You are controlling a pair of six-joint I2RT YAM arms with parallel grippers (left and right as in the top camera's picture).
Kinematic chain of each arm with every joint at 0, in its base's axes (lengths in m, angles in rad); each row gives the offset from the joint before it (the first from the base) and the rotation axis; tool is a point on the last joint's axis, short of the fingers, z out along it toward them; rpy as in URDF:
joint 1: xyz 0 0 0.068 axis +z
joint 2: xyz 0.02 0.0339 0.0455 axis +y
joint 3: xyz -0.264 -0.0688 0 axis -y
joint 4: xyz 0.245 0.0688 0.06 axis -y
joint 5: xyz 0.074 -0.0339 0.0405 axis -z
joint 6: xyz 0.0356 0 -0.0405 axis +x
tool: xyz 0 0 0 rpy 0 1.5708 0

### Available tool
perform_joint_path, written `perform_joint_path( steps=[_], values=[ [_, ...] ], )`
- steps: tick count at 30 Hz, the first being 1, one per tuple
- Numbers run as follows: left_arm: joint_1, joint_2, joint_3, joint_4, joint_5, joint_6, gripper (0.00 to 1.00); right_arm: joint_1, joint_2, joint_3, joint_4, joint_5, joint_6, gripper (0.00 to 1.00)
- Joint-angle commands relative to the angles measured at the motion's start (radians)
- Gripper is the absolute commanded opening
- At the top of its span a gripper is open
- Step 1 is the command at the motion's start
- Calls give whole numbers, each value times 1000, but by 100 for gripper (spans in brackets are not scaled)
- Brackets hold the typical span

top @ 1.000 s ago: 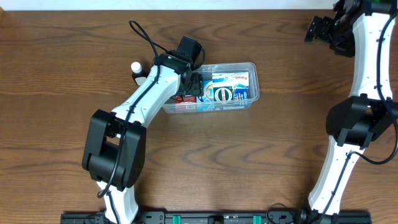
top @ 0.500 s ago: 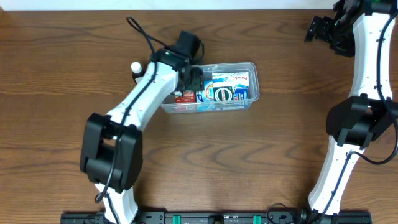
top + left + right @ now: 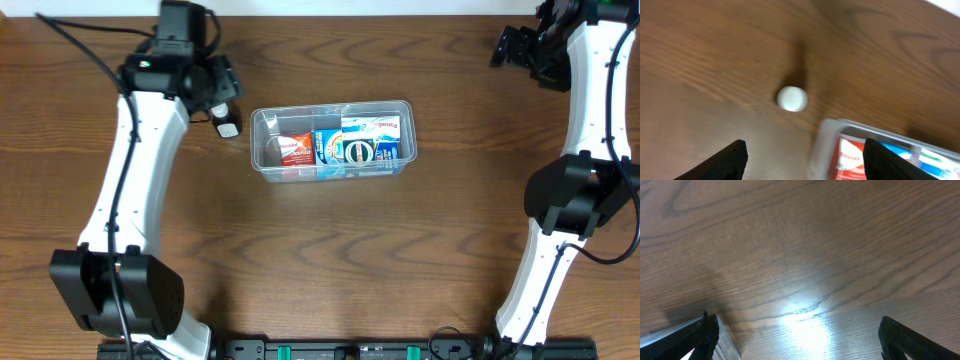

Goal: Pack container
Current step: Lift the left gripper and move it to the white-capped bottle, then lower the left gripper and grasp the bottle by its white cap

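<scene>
The container [image 3: 404,108], a clear tub with rounded corners, is sitting on the wooden table [image 3: 330,260] near the middle of the overhead view, its long side running left to right. Inside it, a red-and-white packet [image 3: 293,150] is lying toward the left end, a blue printed carton [image 3: 378,132] is filling the right end, and a round blue-and-green item [image 3: 358,152] is resting between them against the carton.

Just beyond the container's left end, a small dark bottle [image 3: 229,128] is standing on the table, apart from the tub wall. In the left wrist view its round white cap [image 3: 792,98] is showing from above, with the container's rounded corner [image 3: 826,131] and the red packet [image 3: 850,159] appearing down and to the right of it.

The left end effector [image 3: 225,92] is hovering to the left of the container, above and just behind the bottle. Its fingers [image 3: 736,159] are standing spread with nothing between them, the bare table showing in the gap.

The right end effector [image 3: 515,45] is hanging well to the right of the container, near the table's far edge. Its fingers [image 3: 707,330] are gaping wide over bare wood, gripping nothing.
</scene>
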Motion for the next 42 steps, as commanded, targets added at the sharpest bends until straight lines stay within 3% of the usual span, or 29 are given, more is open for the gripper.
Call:
perform_joint_path(
  steps=[1,6,13,26,30,35,42],
  values=[
    [30,25,0,-5,-21,45,75,2,-5,17,0,-6,-9,99],
    [45,76,-4,7,-24,126,75,3,-5,17,0,-7,-9,99],
    [45,177,-4,13,-24,145,75,2,-5,17,0,-6,-9,99],
    [45,267,-5,112,-24,333,75,3,-5,17,0,-7,-9,99],
    [45,268,-5,119,-24,336,75,3,-5,17,0,-7,-9,99],
    [45,268,-5,121,-19,335,62,2,-5,17,0,-6,-9,99],
    [45,268,-5,130,-19,334,62,3,-5,17,0,-7,-9,99]
  ],
)
